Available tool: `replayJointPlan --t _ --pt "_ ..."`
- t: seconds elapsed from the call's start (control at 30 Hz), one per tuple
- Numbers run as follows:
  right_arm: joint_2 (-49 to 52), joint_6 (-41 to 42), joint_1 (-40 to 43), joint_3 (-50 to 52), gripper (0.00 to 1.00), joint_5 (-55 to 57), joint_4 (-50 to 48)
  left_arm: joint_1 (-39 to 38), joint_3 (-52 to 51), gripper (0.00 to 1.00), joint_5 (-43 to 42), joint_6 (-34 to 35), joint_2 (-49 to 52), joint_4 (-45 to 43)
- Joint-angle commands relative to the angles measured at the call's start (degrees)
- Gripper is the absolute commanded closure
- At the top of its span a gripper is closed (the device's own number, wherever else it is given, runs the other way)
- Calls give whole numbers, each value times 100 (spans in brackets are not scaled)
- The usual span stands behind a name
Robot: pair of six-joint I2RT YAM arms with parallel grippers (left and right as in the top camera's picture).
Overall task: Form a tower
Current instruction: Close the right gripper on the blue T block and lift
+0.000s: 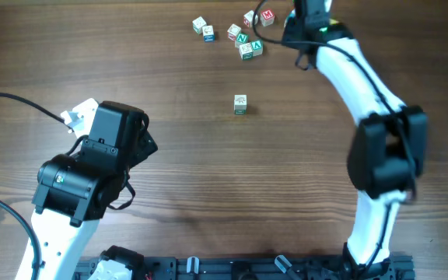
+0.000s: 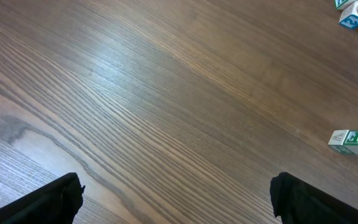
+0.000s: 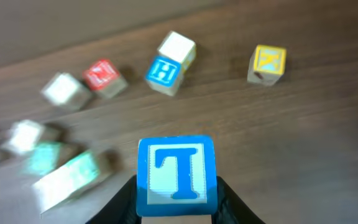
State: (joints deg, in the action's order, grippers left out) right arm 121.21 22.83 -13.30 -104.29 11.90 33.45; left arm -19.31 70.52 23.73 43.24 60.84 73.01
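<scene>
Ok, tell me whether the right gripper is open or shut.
Shut: the right gripper clamps the blue T block from both sides.

overhead: even soft light, sharp except the blurred right arm, only faint shadows on the table (image 1: 208, 171). left wrist: pale glare streak toward 11 o'clock, grain crisp. right wrist: blue t cube (image 3: 176, 177) at 6 o'clock sharp, green cubes (image 3: 67, 177) at 8 o'clock smeared, yellow cube (image 3: 268, 63) at 1 o'clock soft.

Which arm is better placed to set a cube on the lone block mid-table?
Likely right: the right gripper is shut on the blue T cube; the left gripper is open and empty.
</scene>
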Motion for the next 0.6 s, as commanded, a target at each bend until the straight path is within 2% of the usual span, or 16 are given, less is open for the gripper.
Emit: replayJointPlan --t 0.0,0.13,0.33,0.57 --pt "-791 -186 2 -24 69 -903 623 57 -50 0 -31 94 -9 -13" --pt "-1226 -184 -28 -24 69 -1591 1388 57 -50 0 -31 94 -9 -13" --pt "-1287 -186 -343 -9 70 -1714 2181 57 -50 0 -31 94 -9 -13" --pt "-1276 -289 -911 332 70 -1558 2081 57 -50 0 -31 94 -9 -13"
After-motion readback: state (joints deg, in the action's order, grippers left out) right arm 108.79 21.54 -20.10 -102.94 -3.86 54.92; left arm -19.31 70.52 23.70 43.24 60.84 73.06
